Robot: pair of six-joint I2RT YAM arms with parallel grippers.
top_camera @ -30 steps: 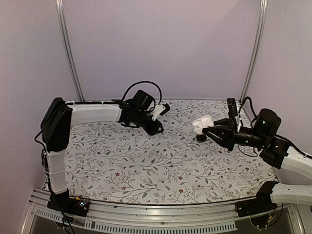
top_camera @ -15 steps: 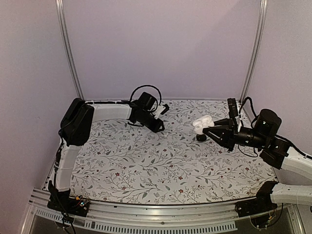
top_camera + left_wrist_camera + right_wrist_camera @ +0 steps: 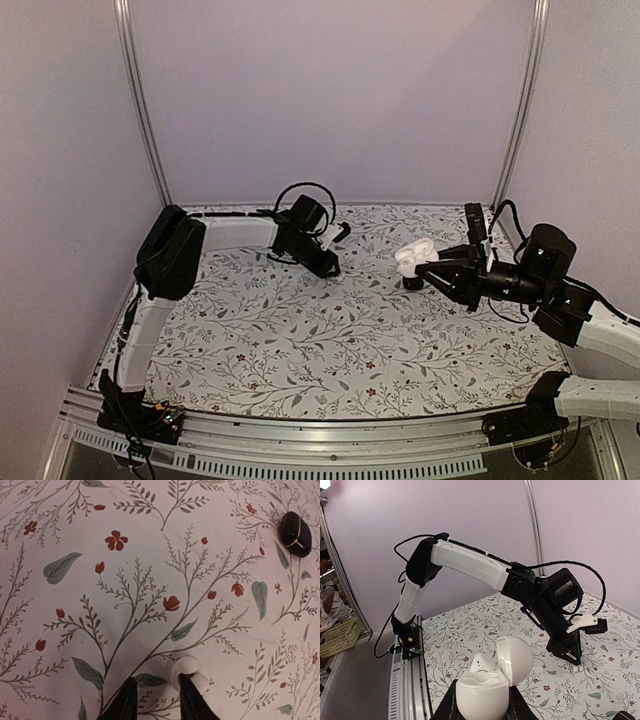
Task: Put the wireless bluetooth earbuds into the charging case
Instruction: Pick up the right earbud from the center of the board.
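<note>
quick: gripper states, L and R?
Left gripper: open, narrow gap, white earbud beside one fingertip, not clamped.
Right gripper: closed on the charging case, lid open.

One earbud (image 3: 188,669) lies on the table (image 3: 300,340) beside the left pincer (image 3: 157,686), a second earbud (image 3: 480,666) inside the charging case (image 3: 482,700)

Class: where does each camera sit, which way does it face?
Top external: high, near side, facing down over table; left arm, right arm show.
Left wrist: looking down at table; left end effector, earbud.
Right wrist: facing the left arm; right end effector holds open charging case.
Shared: charging case, top and right wrist.
</note>
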